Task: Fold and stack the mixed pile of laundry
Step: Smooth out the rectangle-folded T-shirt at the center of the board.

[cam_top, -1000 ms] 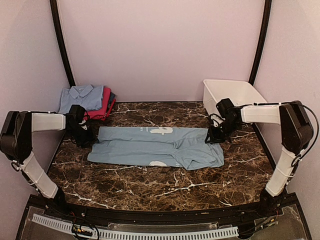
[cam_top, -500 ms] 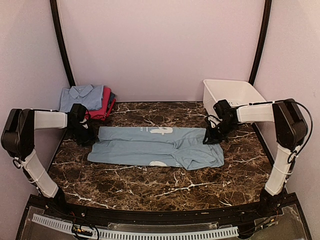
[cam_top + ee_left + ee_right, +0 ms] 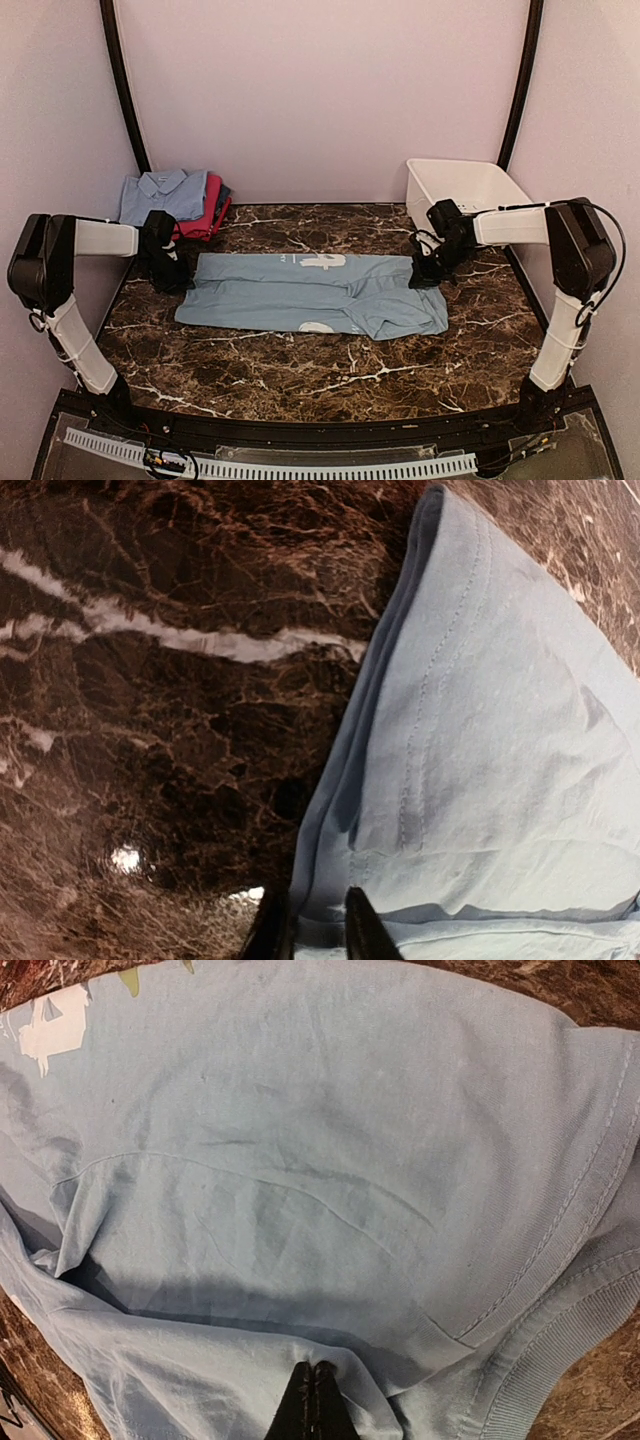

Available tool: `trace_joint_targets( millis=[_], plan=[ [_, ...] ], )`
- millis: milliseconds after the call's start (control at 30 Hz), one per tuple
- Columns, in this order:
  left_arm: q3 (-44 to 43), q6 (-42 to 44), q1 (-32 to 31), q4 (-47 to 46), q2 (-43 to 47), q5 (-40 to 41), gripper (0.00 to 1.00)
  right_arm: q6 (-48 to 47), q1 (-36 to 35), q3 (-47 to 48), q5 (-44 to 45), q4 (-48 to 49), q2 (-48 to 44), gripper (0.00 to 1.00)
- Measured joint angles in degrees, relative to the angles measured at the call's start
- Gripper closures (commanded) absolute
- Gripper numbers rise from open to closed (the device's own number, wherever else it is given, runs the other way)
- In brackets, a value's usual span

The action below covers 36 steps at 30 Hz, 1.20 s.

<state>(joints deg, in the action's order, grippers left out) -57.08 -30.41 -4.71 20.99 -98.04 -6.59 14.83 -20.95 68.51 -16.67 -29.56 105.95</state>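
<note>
A pale blue tee [image 3: 310,292] with white print [image 3: 322,262] lies flat across the marble table, folded lengthwise. My left gripper [image 3: 178,283] is down at its left end. In the left wrist view the left gripper [image 3: 318,930] stands narrowly open, its fingertips [image 3: 360,925] astride the tee's hem [image 3: 330,860] with cloth between them. My right gripper [image 3: 420,280] is down at the tee's right end. In the right wrist view the right gripper [image 3: 313,1375] is shut, with a pucker of the tee's cloth [image 3: 300,1210] pinched at its tips near the ribbed collar [image 3: 560,1340].
At the back left sits a folded stack: a pale blue collared shirt [image 3: 160,193] on top of a magenta piece [image 3: 208,215] and a dark one. A white plastic tub [image 3: 460,190] stands at the back right, just behind the right arm.
The right gripper shifted slightly left onto the tee's end and closed on the cloth. The left jaws narrowed around the hem. The tee has not moved.
</note>
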Motion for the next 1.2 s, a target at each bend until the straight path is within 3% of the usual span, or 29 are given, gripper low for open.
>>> trace_joint_targets(
  millis=[67, 133, 633, 767, 900, 1200],
  plan=[
    [0.0, -0.07, 0.0, -0.02, -0.17, -0.04, 0.98, 0.0, -0.02, -0.2, 0.13, 0.02, -0.42, 1.0],
    [-0.02, -0.07, 0.0, -0.02, -0.22, -0.02, 1.0, 0.02, 0.0, -0.44, 0.35, -0.02, -1.07, 1.0],
    [-0.76, 0.02, 0.0, -0.11, -0.2, 0.17, 1.0, 0.24, 0.22, -0.74, 3.8, -0.04, -5.44, 1.0],
    [-1.03, 0.04, 0.0, -0.22, -0.2, 0.13, 1.0, 0.2, 0.35, -0.85, 3.06, -0.13, -5.44, 0.79],
    [-1.03, 0.02, 0.0, -0.35, -0.2, -0.02, 1.0, 0.22, 0.35, -0.85, 1.49, 0.0, -5.2, 0.66],
    [-1.03, 0.04, 0.0, -0.57, -0.2, -0.07, 1.0, 0.37, 0.33, -0.7, -0.35, 0.0, -1.42, 0.67]
  ],
)
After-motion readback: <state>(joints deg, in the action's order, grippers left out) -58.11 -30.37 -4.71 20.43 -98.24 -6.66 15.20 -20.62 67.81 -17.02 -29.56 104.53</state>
